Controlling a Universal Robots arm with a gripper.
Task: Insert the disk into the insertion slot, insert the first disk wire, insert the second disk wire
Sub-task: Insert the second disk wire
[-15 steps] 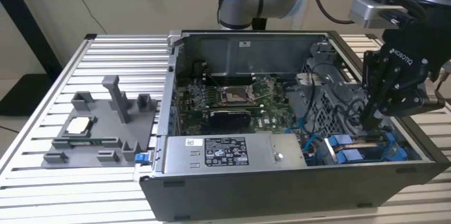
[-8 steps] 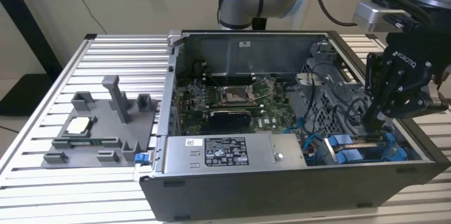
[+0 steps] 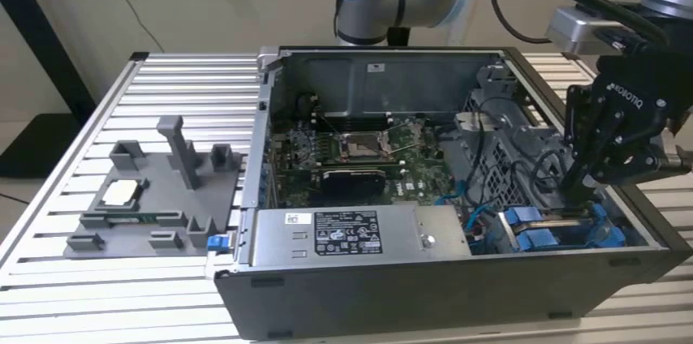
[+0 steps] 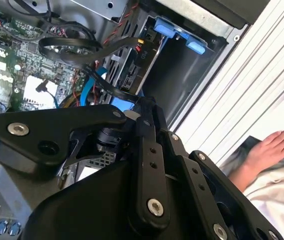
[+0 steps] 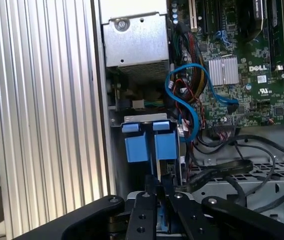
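Exterior view: the gripper is lowered inside the open computer case, at the corner on the exterior view's right, with its fingertips down among the blue plastic pieces of the insertion slot. In both wrist views the black fingers sit close together, nearly touching; whether anything is pinched between them cannot be told. Directly ahead of the fingertips in the first wrist view lies the disk, seated in the insertion slot, its 2 bright blue frame tabs side by side. Just beyond the disk a blue wire loops up to the motherboard. In the second wrist view a black wire arcs over the bay near the fingers, and a person's hand rests outside the case, past the ribbed aluminium table. Farther from the tool in the exterior view, the silver labelled power-supply box runs along the near wall of the case. Well apart, outside the case on the exterior view's left, a grey fixture tray stands on the table.
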